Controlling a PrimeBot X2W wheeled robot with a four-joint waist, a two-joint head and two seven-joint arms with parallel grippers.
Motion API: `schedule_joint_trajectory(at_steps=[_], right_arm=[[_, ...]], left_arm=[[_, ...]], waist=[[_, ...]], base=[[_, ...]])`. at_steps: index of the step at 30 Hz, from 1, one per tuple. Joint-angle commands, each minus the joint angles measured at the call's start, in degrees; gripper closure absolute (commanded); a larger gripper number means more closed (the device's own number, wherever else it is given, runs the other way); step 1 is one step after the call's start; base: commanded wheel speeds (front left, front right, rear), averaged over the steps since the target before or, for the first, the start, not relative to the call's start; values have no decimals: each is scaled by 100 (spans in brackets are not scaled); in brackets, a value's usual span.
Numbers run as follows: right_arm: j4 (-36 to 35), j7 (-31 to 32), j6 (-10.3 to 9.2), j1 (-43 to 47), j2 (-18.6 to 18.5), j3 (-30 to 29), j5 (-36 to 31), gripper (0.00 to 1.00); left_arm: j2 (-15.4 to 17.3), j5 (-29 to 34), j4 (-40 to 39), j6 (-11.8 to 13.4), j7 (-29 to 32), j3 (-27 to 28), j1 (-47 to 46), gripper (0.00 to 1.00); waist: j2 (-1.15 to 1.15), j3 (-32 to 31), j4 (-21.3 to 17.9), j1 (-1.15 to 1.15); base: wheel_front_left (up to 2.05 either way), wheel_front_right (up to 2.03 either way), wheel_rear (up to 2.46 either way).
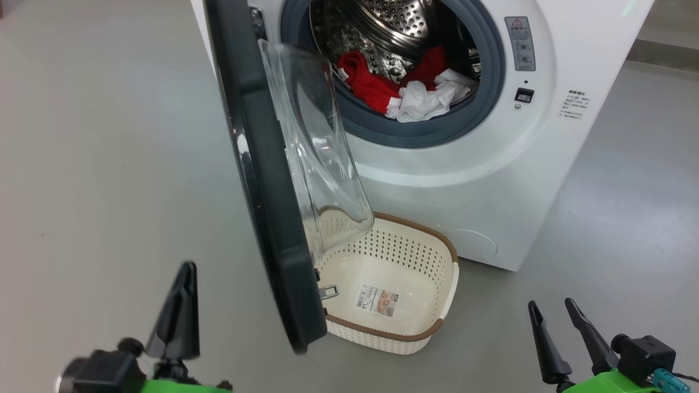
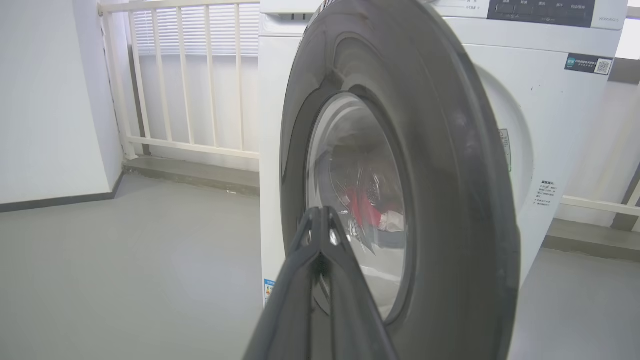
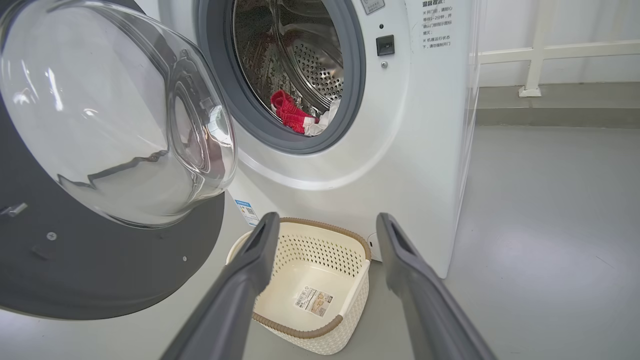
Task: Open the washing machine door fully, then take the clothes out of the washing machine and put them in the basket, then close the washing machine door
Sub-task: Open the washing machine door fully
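At the lower left of the head view, the left gripper (image 1: 187,270) is hovering over the floor (image 1: 82,164) with its fingers pressed together, clamping nothing. It is sitting near the door (image 1: 262,180) but apart from it. In the left wrist view its tips (image 2: 320,212) are pointing at the door's outer face (image 2: 450,190).

The door is standing open, swung out from its hinge at the washer's (image 1: 464,180) left side and showing nearly edge-on in the head view. Its glass bowl (image 1: 311,142) is bulging rightward and hanging over the basket (image 1: 437,245).

The basket is sitting on the floor just before the washer, its left part hiding behind the door and the sticker (image 1: 377,300) on its base showing.

The clothes (image 1: 404,87) are lying inside the drum (image 1: 393,16), low at the front. The red pieces are bunching around a white cloth that is draping onto the grey gasket (image 1: 415,134).

At the lower right, the right gripper (image 1: 551,303) is waiting with fingers spread apart, gripping nothing, well apart from the washer. In the right wrist view it (image 3: 327,222) is pointing towards the basket (image 3: 350,240).
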Motion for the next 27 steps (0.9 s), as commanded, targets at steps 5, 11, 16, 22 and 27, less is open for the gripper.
schedule_joint_trajectory(at_steps=[5, 11, 16, 22, 27], right_arm=[[-171, -53, 42, -132, -26, 108, -62, 0], [-197, -53, 42, -173, -42, 120, -65, 0], [-208, -53, 42, -246, -52, 153, -76, 0], [-213, -53, 42, -330, -67, 180, -78, 0], [-231, -53, 42, -361, -84, 173, -75, 0]], left_arm=[[40, 68, -1092, 32, -69, 69, -416, 100], [40, 15, -1711, 58, -69, -768, -458, 100], [40, -137, -1316, 16, -69, -1537, -401, 100], [40, -443, -483, 24, -69, -1893, -390, 100], [40, -586, 52, 69, -69, -1847, -498, 100]], waist=[[0, 18, -63, 0], [0, 95, -139, 0], [0, 198, -220, 0], [0, 306, -301, 0], [0, 384, -332, 0]], base=[[0, 0, 0], [0, 0, 0], [0, 0, 0], [0, 0, 0], [0, 0, 0]])
